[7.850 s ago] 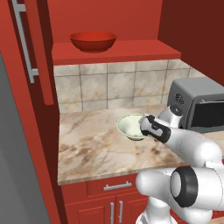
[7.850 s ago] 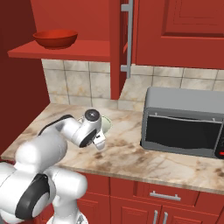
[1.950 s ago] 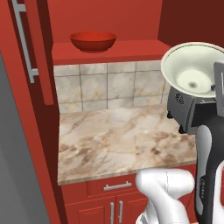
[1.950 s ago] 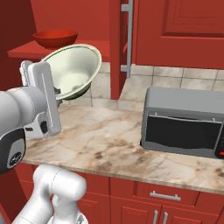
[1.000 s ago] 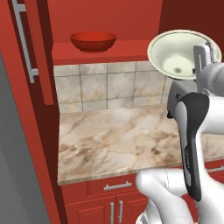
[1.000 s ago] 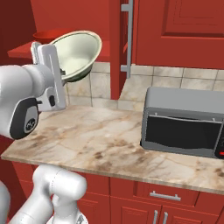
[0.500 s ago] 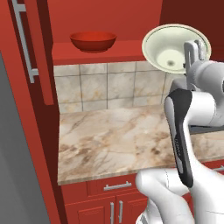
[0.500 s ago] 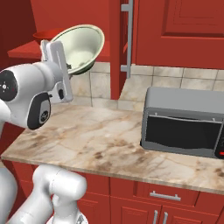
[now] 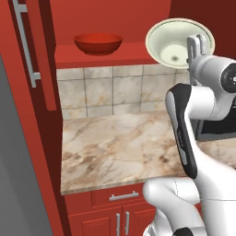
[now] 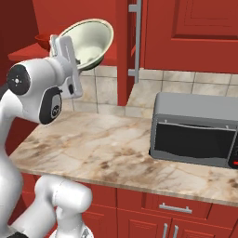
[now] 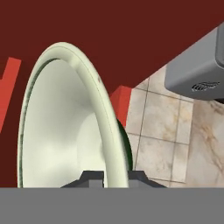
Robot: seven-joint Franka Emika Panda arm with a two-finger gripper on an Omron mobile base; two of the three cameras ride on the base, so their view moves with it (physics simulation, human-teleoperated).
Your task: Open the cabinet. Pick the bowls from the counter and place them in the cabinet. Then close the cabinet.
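Red bowl (image 9: 98,43) sits on the cabinet (image 9: 115,54) shelf; pale bowl (image 9: 177,40) held aloft.

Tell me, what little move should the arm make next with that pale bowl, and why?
Probably carry it further in over the red shelf and level it. The claw is pinching the rim of the pale bowl, which is tipped on its side in front of the open cabinet, while the red bowl already sits inside.

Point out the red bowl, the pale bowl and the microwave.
red bowl (image 9: 98,43), left base view, on its outer wall.
pale bowl (image 9: 173,42), left base view, on its inside.
microwave (image 10: 195,140), right base view, on its dark door.
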